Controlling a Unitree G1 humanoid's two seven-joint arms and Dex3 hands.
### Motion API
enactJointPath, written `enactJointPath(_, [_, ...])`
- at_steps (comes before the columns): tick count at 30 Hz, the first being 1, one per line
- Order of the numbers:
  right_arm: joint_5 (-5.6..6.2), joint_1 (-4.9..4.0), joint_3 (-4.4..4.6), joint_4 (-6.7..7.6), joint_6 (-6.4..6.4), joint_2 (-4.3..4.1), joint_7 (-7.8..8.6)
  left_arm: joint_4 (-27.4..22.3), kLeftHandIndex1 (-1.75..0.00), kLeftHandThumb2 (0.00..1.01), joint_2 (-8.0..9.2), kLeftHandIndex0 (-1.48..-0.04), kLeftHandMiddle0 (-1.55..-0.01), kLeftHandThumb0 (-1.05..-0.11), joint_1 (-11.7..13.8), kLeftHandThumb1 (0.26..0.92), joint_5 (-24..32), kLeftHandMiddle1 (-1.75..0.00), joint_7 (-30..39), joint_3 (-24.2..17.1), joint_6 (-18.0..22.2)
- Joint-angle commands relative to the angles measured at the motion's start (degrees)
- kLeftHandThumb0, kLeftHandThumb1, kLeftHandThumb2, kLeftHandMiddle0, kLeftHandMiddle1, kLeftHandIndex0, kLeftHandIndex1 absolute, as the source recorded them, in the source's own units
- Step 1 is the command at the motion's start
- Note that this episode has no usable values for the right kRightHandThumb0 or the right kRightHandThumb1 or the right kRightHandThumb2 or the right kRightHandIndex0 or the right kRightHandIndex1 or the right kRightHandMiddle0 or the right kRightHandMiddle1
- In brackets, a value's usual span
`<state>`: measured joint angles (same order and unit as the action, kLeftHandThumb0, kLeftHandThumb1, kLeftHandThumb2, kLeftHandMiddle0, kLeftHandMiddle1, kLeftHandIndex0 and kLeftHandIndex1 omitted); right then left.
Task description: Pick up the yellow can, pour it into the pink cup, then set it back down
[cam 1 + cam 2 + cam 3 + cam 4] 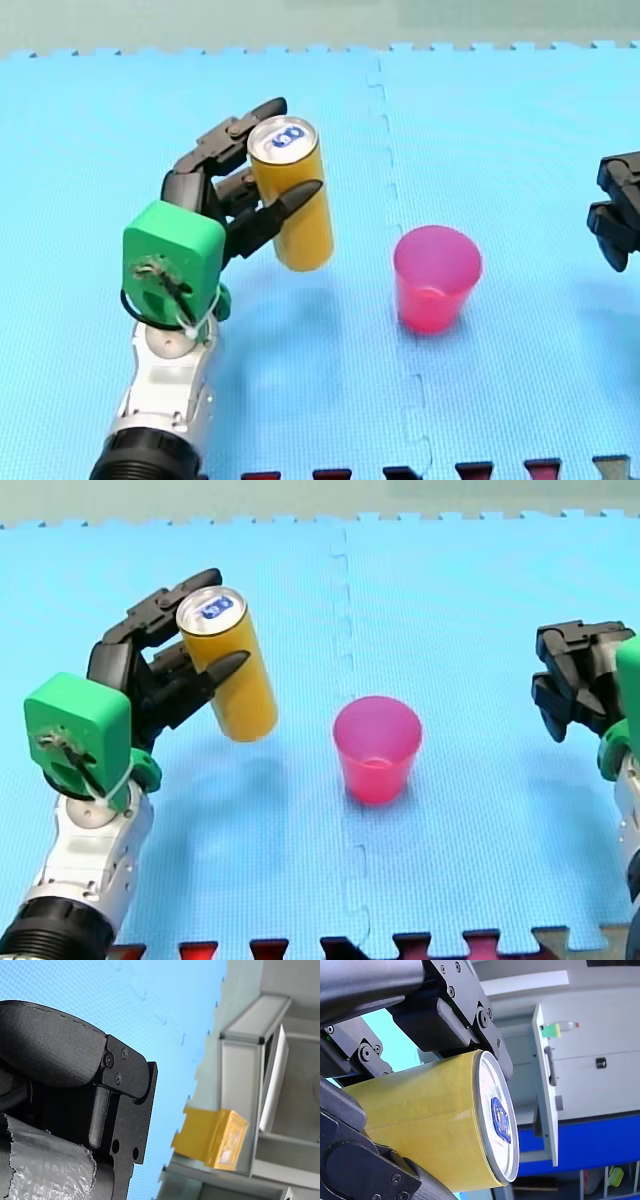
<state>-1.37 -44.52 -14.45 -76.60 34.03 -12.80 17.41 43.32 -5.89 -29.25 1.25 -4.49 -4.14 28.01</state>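
My left hand is shut on the yellow can, holding it above the blue mat with its silver top tilted slightly away from the cup. The second wrist view shows the same can clamped between black fingers. The pink cup stands upright on the mat, to the right of the can and apart from it. My right hand hovers at the right edge, well right of the cup, holding nothing.
Blue foam mat tiles cover the whole surface, with a seam running past the cup. Dark and red mat teeth line the near edge. In the first wrist view, a yellow box sits by a grey cabinet beyond the mat.
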Motion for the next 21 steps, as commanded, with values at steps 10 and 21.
enactJointPath(10, [-0.19,-0.15,0.51,0.06,-0.76,0.16,-0.24,4.90,0.00,0.00,3.12,-1.21,-1.32,-0.387,-5.50,0.761,-7.89,-0.01,-7.86,1.83,0.87])
enactJointPath(21, [0.38,-0.23,0.46,0.17,-1.02,0.90,1.58,9.52,0.00,0.00,7.02,-1.20,-1.31,-0.387,-9.50,0.764,-20.72,0.00,-20.38,8.09,-2.36])
